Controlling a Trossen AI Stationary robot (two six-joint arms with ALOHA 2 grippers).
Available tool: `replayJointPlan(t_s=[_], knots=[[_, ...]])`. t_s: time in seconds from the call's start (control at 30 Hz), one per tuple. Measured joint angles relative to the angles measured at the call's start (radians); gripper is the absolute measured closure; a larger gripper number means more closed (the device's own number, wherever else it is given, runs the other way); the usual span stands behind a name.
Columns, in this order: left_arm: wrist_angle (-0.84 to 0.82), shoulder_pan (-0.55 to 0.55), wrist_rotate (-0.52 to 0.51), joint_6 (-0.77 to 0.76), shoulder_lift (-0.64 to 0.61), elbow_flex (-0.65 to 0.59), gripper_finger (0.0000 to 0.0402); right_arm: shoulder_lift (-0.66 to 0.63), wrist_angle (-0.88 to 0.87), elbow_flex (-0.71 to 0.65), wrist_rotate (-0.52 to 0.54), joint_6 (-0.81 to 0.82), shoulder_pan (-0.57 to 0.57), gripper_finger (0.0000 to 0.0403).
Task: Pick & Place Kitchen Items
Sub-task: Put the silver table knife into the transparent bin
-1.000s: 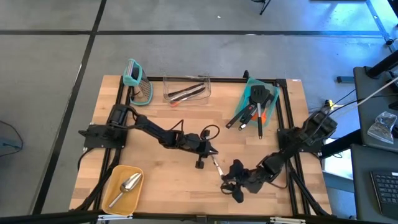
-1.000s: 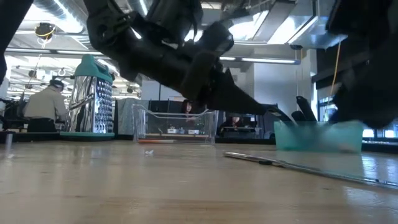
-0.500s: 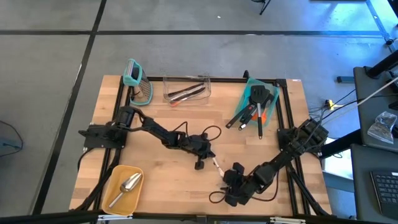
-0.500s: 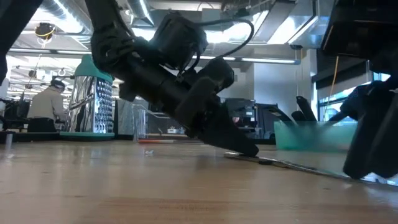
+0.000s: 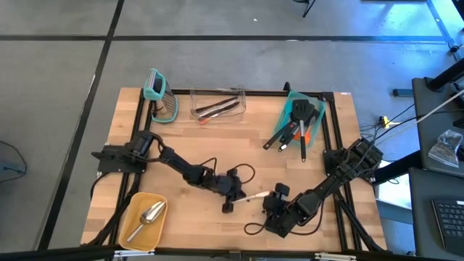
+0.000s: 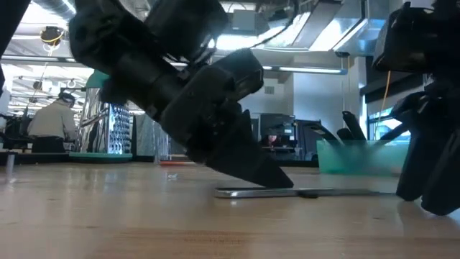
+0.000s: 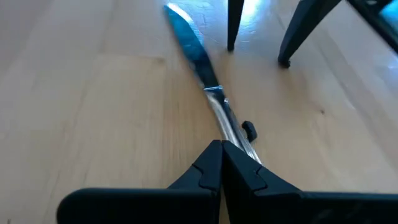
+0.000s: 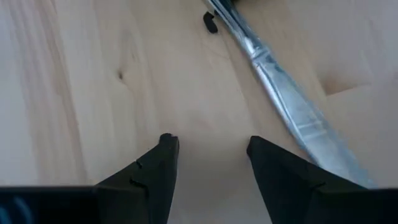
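Left tool now shut, touching knife handle; right tool parted, lowered.

Silver metal table knife ahead of spread dark fingers

The knife lies on the pale wooden tabletop, just beyond the right gripper.

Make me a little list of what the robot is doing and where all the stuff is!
left gripper: shut, touching knife handle, low on table
knife: flat on table, mid-front
right gripper: open, beside knife blade, holding nothing
scoop: in yellow tray
grater: back left corner
turners: in teal bin
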Motion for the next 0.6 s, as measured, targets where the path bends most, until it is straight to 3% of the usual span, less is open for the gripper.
replayJointPlan(t_s=[0.2, 0.6], knots=[[0.029, -0.056, -0.194, 0.059, 0.003, -0.002, 0.0395, -0.001, -0.014, -0.008, 0.030, -0.159, 0.000, 0.0201], [0.086, -0.064, -0.211, 0.058, 0.003, -0.002, 0.0397, 0.004, 0.004, -0.015, 0.177, -0.460, -0.005, 0.0201]])
